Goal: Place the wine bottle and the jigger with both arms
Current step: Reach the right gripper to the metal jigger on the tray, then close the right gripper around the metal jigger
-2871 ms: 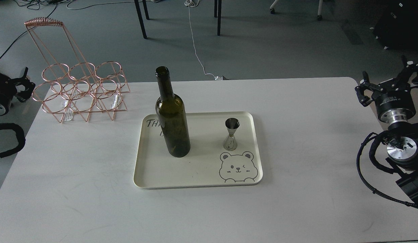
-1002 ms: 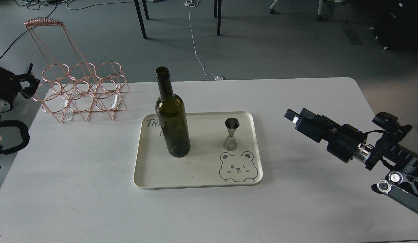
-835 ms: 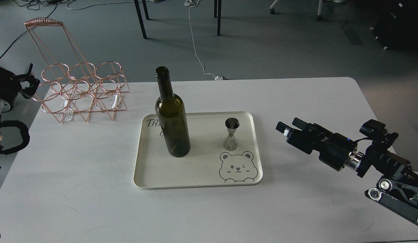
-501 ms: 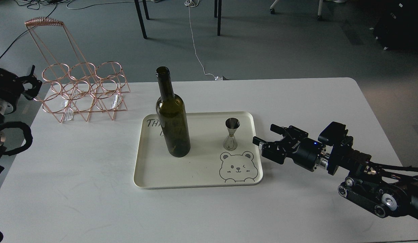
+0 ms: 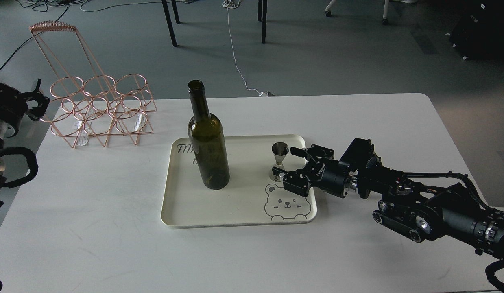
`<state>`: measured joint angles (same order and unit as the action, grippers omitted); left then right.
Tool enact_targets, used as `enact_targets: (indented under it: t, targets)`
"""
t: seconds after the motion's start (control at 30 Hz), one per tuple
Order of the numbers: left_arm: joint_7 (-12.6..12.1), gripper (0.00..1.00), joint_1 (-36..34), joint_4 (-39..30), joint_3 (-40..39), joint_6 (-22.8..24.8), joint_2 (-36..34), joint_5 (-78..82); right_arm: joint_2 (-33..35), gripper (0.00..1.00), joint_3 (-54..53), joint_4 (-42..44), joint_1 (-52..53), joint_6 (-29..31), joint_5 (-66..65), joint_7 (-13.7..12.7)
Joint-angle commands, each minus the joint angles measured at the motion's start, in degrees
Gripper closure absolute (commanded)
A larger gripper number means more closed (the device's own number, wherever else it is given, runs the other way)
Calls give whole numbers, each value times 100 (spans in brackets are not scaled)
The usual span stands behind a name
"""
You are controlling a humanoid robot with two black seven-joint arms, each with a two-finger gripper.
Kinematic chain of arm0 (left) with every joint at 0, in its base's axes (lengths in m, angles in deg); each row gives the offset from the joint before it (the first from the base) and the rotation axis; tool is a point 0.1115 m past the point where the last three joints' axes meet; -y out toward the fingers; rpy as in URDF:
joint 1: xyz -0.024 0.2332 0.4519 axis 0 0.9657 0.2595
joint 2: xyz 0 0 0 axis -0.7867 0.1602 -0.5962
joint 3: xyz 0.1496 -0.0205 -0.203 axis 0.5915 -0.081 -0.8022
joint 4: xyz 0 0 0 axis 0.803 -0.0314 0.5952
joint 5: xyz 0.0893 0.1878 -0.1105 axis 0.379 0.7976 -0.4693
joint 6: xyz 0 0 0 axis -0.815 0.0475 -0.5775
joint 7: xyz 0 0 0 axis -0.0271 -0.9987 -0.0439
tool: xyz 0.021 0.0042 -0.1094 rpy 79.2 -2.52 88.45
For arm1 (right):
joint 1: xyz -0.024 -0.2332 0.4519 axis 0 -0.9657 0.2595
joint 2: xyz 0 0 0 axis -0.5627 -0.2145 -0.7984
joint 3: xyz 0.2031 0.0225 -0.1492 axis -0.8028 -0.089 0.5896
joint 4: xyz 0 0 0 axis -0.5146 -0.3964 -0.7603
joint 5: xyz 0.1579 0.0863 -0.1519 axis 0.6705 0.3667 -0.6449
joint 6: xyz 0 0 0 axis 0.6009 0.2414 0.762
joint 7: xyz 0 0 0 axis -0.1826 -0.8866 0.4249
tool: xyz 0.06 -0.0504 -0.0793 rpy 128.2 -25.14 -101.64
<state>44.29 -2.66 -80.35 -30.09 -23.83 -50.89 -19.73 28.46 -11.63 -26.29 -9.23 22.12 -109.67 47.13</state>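
The dark olive-green wine bottle [image 5: 208, 142] stands upright on the left half of a cream tray [image 5: 235, 207]. The small silver jigger [image 5: 279, 161] stands upright on the tray's right half. My right gripper [image 5: 289, 164] reaches in from the right, open, with one finger behind and one in front of the jigger's right side; I cannot tell if it touches. My left gripper [image 5: 32, 101] is small and dark at the far left edge, off the table, beside the wire rack, far from the bottle.
A copper wire bottle rack [image 5: 99, 110] stands at the table's back left. The tray has a bear drawing [image 5: 285, 203] at its front right. The white table [image 5: 113, 244] ends just behind the rack. Chair legs and cables lie on the floor beyond.
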Motion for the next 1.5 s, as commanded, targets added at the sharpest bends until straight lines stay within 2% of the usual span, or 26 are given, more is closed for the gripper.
enact_targets:
  t: [0.0, 0.27, 0.5, 0.63, 0.83, 1.0, 1.14, 1.3, 1.47]
  targets:
    - [0, 2, 9, 9, 0, 0, -12, 0, -136, 16, 26, 103, 67, 7, 0, 0]
    - [0, 2, 9, 9, -8, 0, 6, 0, -250, 26, 26, 270, 84, -1, -1, 0]
    - [0, 2, 0, 9, -17, 0, 32, 0, -435, 38, 35, 446, 128, -1, -1, 0]
    - [0, 2, 0, 9, -8, 0, 23, 0, -444, 41, 70, 454, 137, -1, -1, 0]
    - [0, 2, -9, 9, -17, 0, 14, 0, -522, 42, 167, 507, 137, -1, 8, 0]
    - [0, 2, -35, 9, -17, 0, 15, 0, -628, 58, 184, 665, 137, -1, 8, 0]
    - [-9, 2, -35, 9, -8, 0, -3, 0, -637, 64, 193, 674, 137, -1, -1, 0]
    - [0, 2, -35, 9, -8, 0, -21, 0, -637, 85, 185, 727, 137, -1, 8, 0]
    - [0, 2, -44, 9, -17, 0, -21, 0, -681, 90, 184, 797, 102, -151, 8, 0]
